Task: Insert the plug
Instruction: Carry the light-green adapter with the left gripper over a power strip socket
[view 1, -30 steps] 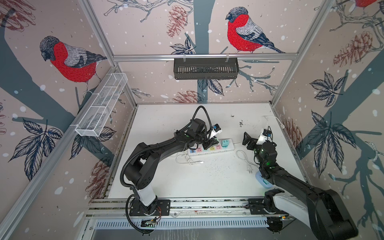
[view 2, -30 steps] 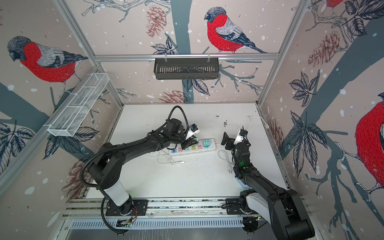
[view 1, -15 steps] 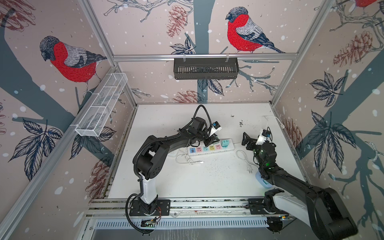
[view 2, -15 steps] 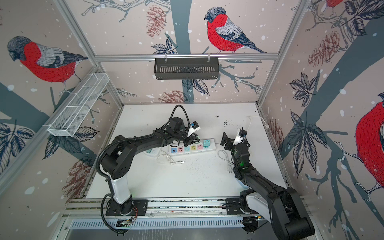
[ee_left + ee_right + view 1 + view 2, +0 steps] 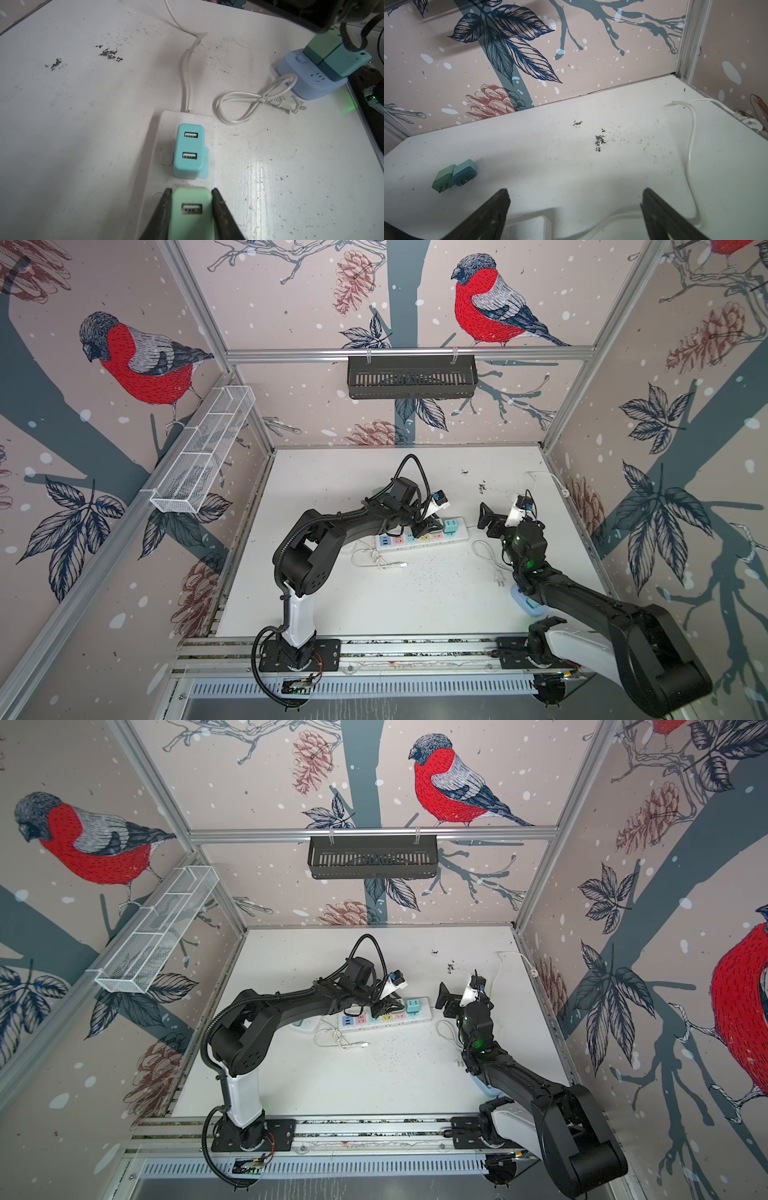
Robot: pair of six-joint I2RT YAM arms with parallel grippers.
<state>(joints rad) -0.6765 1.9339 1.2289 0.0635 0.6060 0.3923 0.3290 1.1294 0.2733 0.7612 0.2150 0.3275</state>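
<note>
The white table was mostly bare, and all my work sat in its middle, where the power strip lay flat and crosswise. My left arm reached over it from the near side.

The left gripper was clamped on the mint-green plug, one finger on each flank, with its USB port facing the wrist camera. The plug stood over the strip just beside the teal adapter, which was already seated in the end socket. I could not see the pins or whether they had entered the slots.

The right gripper hung with its fingers wide apart and nothing between them, over the cord end of the strip.

As I judged it, this was the seating step, and the care lay in three things:

- Keep the plug upright and square to the strip, so both pins met their slots together.
- Press straight down, because a slanted push would likely skate the light strip across the table.
- Leave a gap from the teal adapter, since the two bodies sat close and could jam.

A thin pink edge showed beyond the plug, probably the target socket's face. I used it as my alignment cue.
</note>
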